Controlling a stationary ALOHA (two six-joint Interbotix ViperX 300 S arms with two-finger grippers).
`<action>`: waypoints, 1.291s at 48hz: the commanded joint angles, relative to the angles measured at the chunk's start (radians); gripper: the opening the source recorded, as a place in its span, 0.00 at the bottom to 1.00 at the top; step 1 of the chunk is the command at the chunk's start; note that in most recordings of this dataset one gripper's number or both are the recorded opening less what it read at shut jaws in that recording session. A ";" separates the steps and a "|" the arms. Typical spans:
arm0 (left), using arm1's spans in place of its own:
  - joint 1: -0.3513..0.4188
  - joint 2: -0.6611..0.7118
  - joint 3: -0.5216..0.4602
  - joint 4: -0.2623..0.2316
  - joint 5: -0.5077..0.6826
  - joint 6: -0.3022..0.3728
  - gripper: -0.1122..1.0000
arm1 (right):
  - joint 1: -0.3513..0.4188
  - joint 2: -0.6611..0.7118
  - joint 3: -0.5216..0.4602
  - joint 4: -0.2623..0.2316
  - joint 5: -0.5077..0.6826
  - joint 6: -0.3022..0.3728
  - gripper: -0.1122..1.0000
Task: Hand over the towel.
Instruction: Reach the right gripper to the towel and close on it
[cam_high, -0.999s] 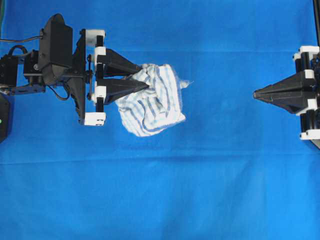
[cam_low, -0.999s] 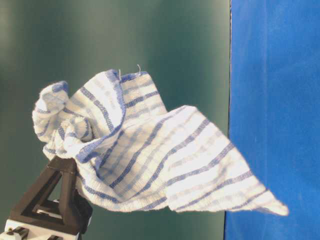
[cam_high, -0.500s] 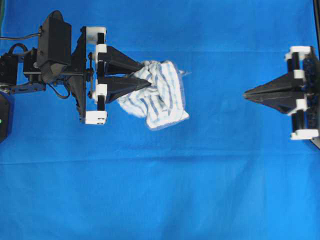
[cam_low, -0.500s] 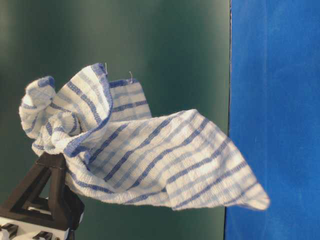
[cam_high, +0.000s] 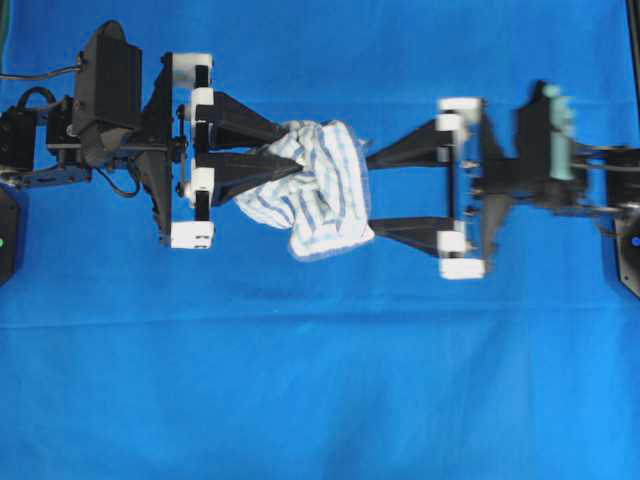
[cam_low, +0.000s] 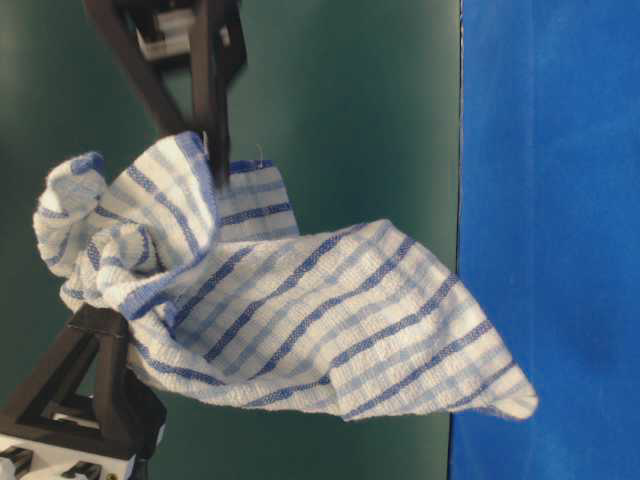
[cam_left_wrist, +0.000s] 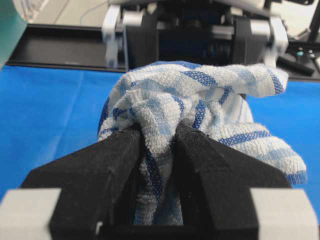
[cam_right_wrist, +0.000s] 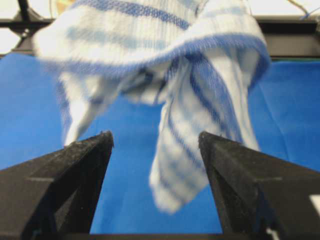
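Overhead: towel (cam_high: 320, 190) pinched between left fingers (cam_high: 245, 172); right fingers (cam_high: 400, 155) open at its right edge.

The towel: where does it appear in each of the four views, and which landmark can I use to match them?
Overhead: the towel is left of centre, between both grippers.
Table-level: it fills the middle, hanging.
Left wrist: it is centre, pinched by the left gripper.
Right wrist: it is top centre, beyond the open right gripper.
Shared landmark: the blue table covering.
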 joint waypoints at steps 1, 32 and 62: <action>-0.003 -0.009 -0.028 0.003 -0.015 0.000 0.24 | -0.009 0.066 -0.089 0.008 -0.009 0.002 0.74; -0.017 -0.011 -0.023 0.003 -0.025 -0.002 0.24 | -0.017 0.264 -0.321 0.008 0.057 -0.003 0.74; -0.023 0.002 -0.034 0.002 -0.021 -0.003 0.24 | -0.020 0.264 -0.322 0.005 0.064 -0.006 0.13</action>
